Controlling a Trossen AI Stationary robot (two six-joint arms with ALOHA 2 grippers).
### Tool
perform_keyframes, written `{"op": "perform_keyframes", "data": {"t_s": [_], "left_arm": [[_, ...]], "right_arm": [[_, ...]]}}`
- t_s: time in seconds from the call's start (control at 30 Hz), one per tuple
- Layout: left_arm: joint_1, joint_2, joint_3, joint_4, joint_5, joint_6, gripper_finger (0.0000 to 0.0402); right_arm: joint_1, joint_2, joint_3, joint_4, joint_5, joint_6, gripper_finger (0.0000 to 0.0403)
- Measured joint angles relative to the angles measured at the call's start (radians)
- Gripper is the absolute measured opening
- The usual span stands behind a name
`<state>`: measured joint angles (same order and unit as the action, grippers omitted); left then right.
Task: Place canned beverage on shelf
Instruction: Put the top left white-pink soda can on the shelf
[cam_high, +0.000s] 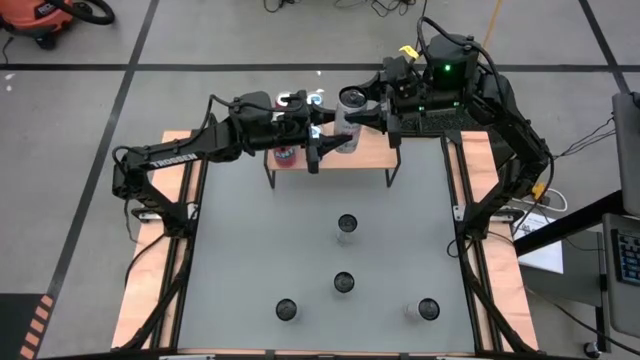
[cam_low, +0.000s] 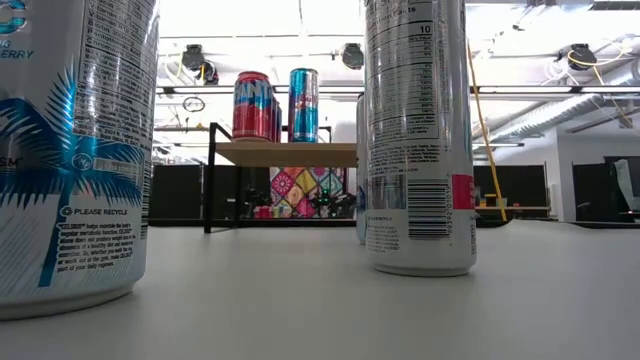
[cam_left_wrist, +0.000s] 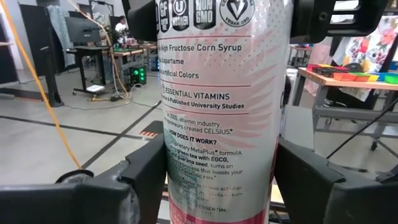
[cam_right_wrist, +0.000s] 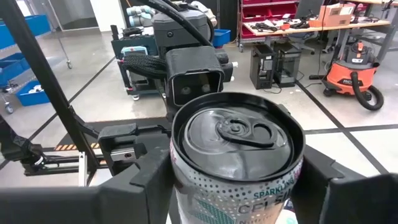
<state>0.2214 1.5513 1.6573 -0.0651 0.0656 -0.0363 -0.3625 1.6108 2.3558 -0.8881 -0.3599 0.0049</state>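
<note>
From above, both arms meet over the shelf (cam_high: 330, 150) at the far edge of the grey table (cam_high: 240, 260). The left gripper (cam_high: 322, 150) opens while the right gripper (cam_high: 362, 118) holds one upright can (cam_high: 349, 112) above the wooden top. Four more cans stand on the table.

At table height, several cans (cam_low: 272, 105) stand on the shelf (cam_low: 290, 153); a workshop lies behind.

The left wrist view shows fingers (cam_left_wrist: 146, 171) flanking the can's label (cam_left_wrist: 221, 112).

The right wrist view shows the can's top (cam_right_wrist: 239, 140) between fingers (cam_right_wrist: 149, 177), concrete floor beyond.

Orange shop vacuum (cam_high: 38, 22) on grey floor (cam_high: 60, 150) beyond table (cam_high: 320, 250) far-left corner; black tape lines (cam_high: 130, 90) cross floor.
</note>
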Motion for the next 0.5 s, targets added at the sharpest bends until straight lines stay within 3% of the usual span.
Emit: {"op": "perform_keyframes", "data": {"t_s": [0.3,0.5], "left_arm": [[0.01,-0.024,0.003,0.008,-0.142,-0.064,0.0364],[0.018,-0.075,0.002,0.003,-0.235,-0.061,0.0377]], "right_arm": [[-0.107,-0.002,0.0,-0.024,-0.055,-0.033,0.0207],[-0.198,0.022,-0.001,-0.027,-0.104,-0.094,0.0206]]}}
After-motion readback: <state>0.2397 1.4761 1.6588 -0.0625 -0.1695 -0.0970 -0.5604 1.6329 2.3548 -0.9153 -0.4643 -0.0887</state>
